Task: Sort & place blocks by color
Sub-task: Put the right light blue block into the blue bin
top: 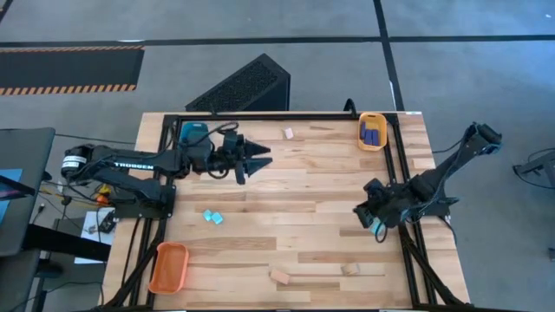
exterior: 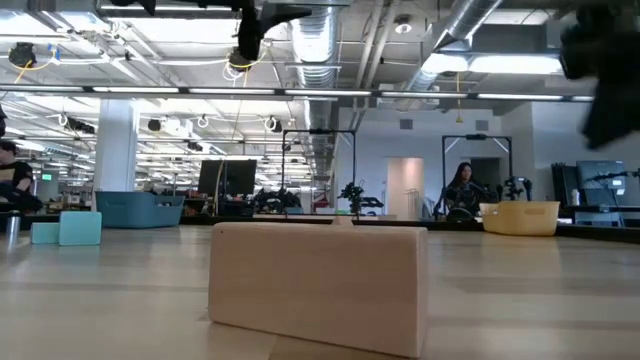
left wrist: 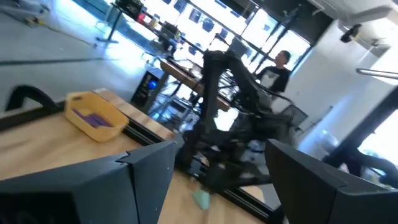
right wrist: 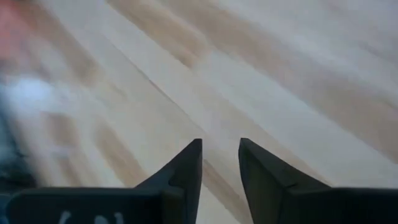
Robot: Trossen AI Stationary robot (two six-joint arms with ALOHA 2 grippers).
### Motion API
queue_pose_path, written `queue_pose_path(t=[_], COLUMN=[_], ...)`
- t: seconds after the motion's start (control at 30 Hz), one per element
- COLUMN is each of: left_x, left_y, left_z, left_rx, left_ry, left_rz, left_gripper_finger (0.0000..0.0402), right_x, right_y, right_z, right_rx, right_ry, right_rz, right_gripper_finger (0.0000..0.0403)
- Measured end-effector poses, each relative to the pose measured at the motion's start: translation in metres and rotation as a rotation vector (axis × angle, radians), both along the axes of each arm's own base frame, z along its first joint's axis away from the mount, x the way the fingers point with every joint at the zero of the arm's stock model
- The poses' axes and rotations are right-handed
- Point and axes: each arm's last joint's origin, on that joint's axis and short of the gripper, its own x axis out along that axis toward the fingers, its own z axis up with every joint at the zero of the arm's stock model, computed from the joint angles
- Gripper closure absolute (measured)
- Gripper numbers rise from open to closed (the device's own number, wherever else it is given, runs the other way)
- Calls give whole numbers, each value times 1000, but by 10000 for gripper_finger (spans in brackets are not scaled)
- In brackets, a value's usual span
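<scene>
Hovering at the right edge of the butcher-block table (top: pixel 303 186), the right gripper (right wrist: pixel 221 155) points down at bare wood; its two dark wedge fingers stand a narrow gap apart with nothing between them, so released, gripping nothing. Left gripper (top: pixel 256 159) sits over the far-left part of the table, fingers spread wide, empty.

Blocks are scattered: two light cyan blocks (top: pixel 212 217) touching each other left of centre, one tan wood block (top: pixel 289 133) near the far edge, a tan rectangular block (top: pixel 280 276) and a smaller tan block (top: pixel 349 269) near the near edge, dark blue blocks (top: pixel 373 132) already inside the yellow-orange tray (top: pixel 361 139) at the far right corner. Orange tray (top: pixel 169 267) at the near left corner; teal tray (top: pixel 192 131) at the far left, partly under the left arm.

Wide open room across the table's middle, between the arms. Black metal frame rails run along the table's edges.

Table is striped, smooth light wood planks. Trays are glossy plastic with rounded rims. The low view shows the tan block as matte, square-edged, close to the lens.
</scene>
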Motion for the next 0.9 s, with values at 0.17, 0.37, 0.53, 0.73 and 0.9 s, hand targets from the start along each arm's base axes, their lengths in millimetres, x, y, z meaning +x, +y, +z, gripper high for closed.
queue_pose_path(t=[0.17, 0.37, 0.53, 0.73, 0.9], left_x=[0, -5, -10, -9, -5], left_y=[-27, -55, -72, -92, -97], left_z=[0, -15, -33, -43, -48], left_rx=[-21, -128, -258, -305, -347], left_ry=[5, 128, 215, 236, 236], left_rz=[-2, 206, 316, 291, 280], left_gripper_finger=[162, 162, 162, 162, 162], right_x=[-7, -8, -6, -8, -3], right_y=[4, 6, 14, 21, 24], right_z=[-16, -34, -45, -55, -66], right_rx=[29, 34, 82, 36, -1], right_ry=[246, 483, 633, 773, 795], right_rz=[19, -95, -35, 141, 251], right_gripper_finger=[288, 285, 254, 186, 144])
